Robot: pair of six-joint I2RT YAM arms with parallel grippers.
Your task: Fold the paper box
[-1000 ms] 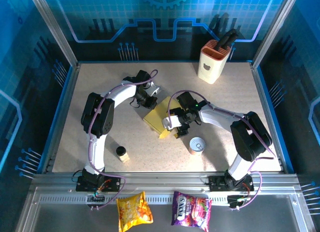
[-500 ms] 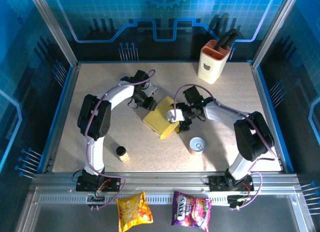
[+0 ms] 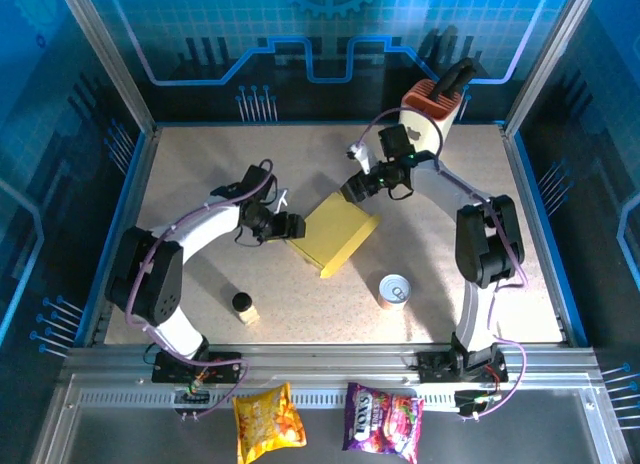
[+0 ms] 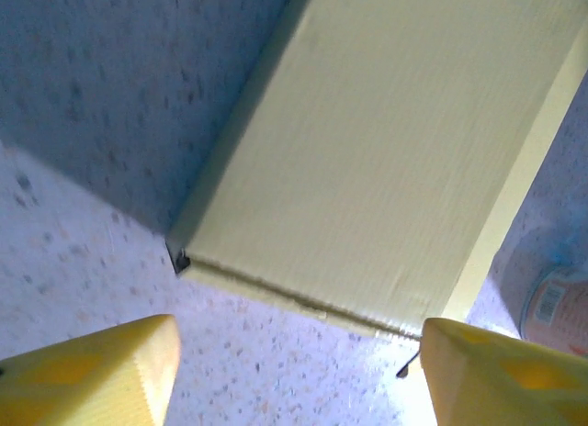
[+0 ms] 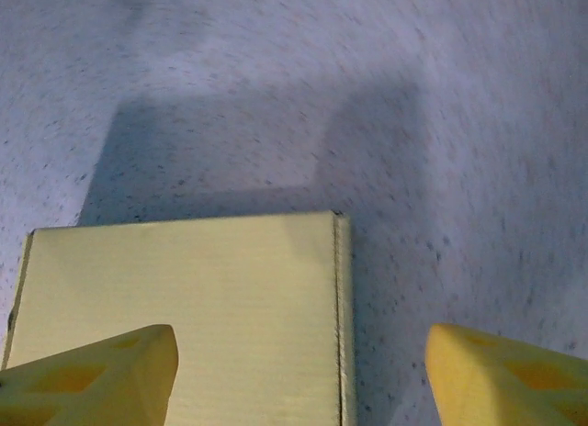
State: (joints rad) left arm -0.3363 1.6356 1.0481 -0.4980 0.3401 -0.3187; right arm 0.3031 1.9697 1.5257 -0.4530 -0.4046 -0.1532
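The paper box [image 3: 333,234] lies closed and flat on the table, a yellow rectangle turned at an angle. My left gripper [image 3: 285,226] sits just off its left corner, open and empty. In the left wrist view the paper box [image 4: 386,151] has its near edge a little beyond my open gripper [image 4: 294,380], apart from both yellow fingertips [image 4: 92,371]. My right gripper [image 3: 358,187] hovers past the box's far corner, open. In the right wrist view the paper box [image 5: 184,316] lies under that gripper [image 5: 299,380], its right edge between the fingertips [image 5: 510,375], nothing gripped.
A tin can [image 3: 395,290] stands near the box's front right, also at the edge of the left wrist view as the tin can [image 4: 556,297]. A cream knife block [image 3: 430,119] is at the back right. A small dark-capped bottle [image 3: 243,306] stands front left. Snack bags [image 3: 268,424] lie off the table's near edge.
Both grippers have drawn away from the box: the right one up toward the far side, the left one out to the left. The box now lies flat with its lid down.
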